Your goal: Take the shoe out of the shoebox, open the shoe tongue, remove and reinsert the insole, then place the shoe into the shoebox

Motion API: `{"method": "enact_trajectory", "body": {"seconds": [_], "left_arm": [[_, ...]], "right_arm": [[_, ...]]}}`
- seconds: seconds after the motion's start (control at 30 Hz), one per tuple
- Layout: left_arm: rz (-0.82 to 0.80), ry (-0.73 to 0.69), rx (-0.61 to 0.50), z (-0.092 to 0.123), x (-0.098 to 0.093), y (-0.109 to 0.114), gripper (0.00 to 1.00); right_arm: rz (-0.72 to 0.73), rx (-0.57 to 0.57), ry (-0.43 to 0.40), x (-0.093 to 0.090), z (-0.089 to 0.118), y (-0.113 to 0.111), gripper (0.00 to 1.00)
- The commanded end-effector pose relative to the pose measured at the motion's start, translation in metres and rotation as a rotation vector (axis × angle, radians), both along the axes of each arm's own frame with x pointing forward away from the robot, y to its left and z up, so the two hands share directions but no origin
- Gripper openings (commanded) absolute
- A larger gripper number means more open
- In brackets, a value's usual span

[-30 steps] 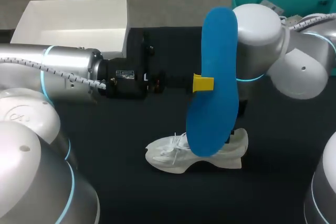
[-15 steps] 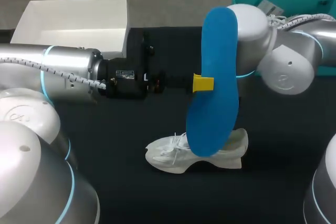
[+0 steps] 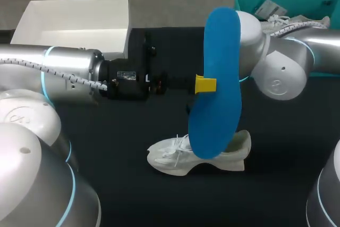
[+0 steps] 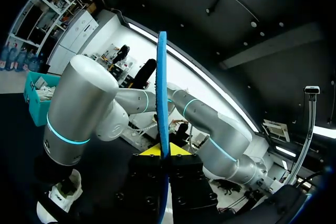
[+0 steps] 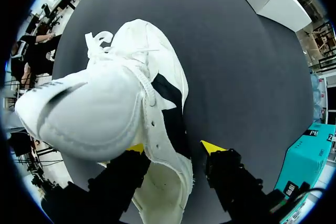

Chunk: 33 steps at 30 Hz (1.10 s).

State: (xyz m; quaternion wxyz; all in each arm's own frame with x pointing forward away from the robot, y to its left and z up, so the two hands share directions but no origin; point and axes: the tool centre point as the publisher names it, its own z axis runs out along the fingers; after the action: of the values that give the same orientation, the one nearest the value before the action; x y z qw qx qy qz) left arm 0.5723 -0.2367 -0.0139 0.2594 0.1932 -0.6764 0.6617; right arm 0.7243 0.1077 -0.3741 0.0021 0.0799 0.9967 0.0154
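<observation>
Note the left gripper point(image 3: 206, 84) closed on the blue foam insole point(image 3: 219, 51): its yellow tips pinch the thin sheet from both sides near mid-length. The insole stands upright in the air, and in the head view its lower end overlaps the shoe below. In the left wrist view you see the left gripper point(image 4: 160, 151) from behind, with the insole point(image 4: 161, 93) edge-on as a narrow blue strip rising from between the tips. The white lace-up sneaker point(image 3: 175, 159) rests sole-down on the black table point(image 3: 106, 142), toe toward the left arm's side. It is well apart from the white open cardboard shoebox point(image 3: 74, 22) at the table's far left corner. Observe the right gripper point(image 5: 173, 148) spread wide above the sneaker point(image 5: 105, 103). The side wall of the shoe's opening lies between its fingers, and one yellow tip point(image 5: 211, 146) stands just clear of the fabric, so nothing is grasped. In the head view the insole hides this gripper, and only the right arm point(image 3: 276, 73) shows.
</observation>
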Motion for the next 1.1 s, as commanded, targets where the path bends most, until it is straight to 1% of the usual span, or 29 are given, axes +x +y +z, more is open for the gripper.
{"method": "enact_trajectory", "body": {"seconds": [0.03, 0.1, 0.17, 0.2, 0.27, 0.77, 0.8, 0.83, 0.87, 0.9, 0.93, 0.97, 1.0, 1.03, 1.07, 1.1], "left_arm": [[0.015, 0.001, 0.001, 0.002, -0.007, -0.002, 0.0], [0.015, 0.001, 0.001, 0.002, -0.007, -0.002, 0.0], [0.015, 0.001, 0.001, 0.002, -0.007, -0.002, 0.0], [0.015, 0.001, 0.001, 0.002, -0.007, -0.002, 0.0], [0.015, 0.001, 0.001, 0.002, -0.007, -0.002, 0.0], [0.015, 0.001, 0.001, 0.002, -0.007, -0.002, 0.0], [0.015, 0.001, 0.001, 0.002, -0.007, -0.002, 0.0], [0.015, 0.001, 0.001, 0.002, -0.007, -0.002, 0.0], [0.015, 0.001, 0.001, 0.002, -0.007, -0.002, 0.0], [0.015, 0.001, 0.001, 0.002, -0.007, -0.002, 0.0], [0.015, 0.001, 0.001, 0.002, -0.007, -0.002, 0.0], [0.015, 0.001, 0.001, 0.002, -0.007, -0.002, 0.0], [0.015, 0.001, 0.001, 0.002, -0.007, -0.002, 0.0], [0.015, 0.001, 0.001, 0.002, -0.007, -0.002, 0.0], [0.015, 0.001, 0.001, 0.002, -0.007, -0.002, 0.0], [0.015, 0.001, 0.001, 0.002, -0.007, -0.002, 0.0]], "right_arm": [[0.005, -0.003, 0.009, 0.002, -0.004, 0.005, 0.4], [0.009, -0.003, 0.015, 0.001, -0.004, 0.006, 0.31], [0.011, -0.006, 0.018, -0.001, -0.005, 0.006, 0.18], [0.019, -0.008, 0.024, -0.002, -0.005, 0.005, 0.0], [0.023, -0.013, 0.026, -0.006, -0.006, 0.001, 0.0], [0.023, -0.013, 0.026, -0.006, -0.006, 0.001, 0.0], [-0.027, -0.035, 0.026, -0.005, -0.006, 0.005, 0.0], [-0.038, -0.009, 0.029, -0.009, -0.001, 0.008, 0.0], [-0.126, -0.028, 0.059, -0.008, 0.003, 0.011, 0.0], [-0.162, -0.006, 0.057, -0.008, 0.007, 0.013, 0.0], [-0.209, 0.015, 0.083, -0.008, 0.012, 0.013, 0.0], [-0.321, -0.012, 0.124, -0.005, 0.015, 0.014, 0.0], [-0.334, 0.022, 0.124, -0.006, 0.019, 0.014, 0.0], [-0.428, 0.028, 0.152, -0.006, 0.024, 0.013, 0.0], [-0.47, 0.021, 0.185, -0.006, 0.027, 0.012, 0.0], [-0.5, 0.058, 0.187, -0.007, 0.032, 0.011, 0.0]]}}
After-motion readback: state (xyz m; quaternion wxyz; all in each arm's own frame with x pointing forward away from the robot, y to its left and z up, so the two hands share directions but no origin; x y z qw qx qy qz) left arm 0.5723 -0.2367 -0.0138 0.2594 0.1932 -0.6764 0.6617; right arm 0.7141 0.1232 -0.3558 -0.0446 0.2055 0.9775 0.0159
